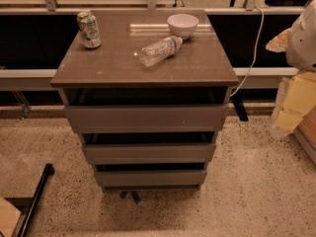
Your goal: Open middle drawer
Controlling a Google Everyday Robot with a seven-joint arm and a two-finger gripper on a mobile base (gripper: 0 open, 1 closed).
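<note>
The grey-brown cabinet [145,63] stands in the middle of the camera view with three handleless drawer fronts stacked below its top. The middle drawer [149,152] is the second front, between the taller top front [147,116] and the narrow bottom front [149,177]. It sits in line with the other two, with a dark gap above it, and none of its interior shows. My gripper is in view. Its white body and yellow fingers show at the right edge, well away from the cabinet.
On the cabinet top are a can [89,29] at back left, a white bowl [182,24] at the back and a plastic bottle [159,50] lying on its side. A black rod [34,197] lies at lower left. The yellow and white parts at right are my gripper.
</note>
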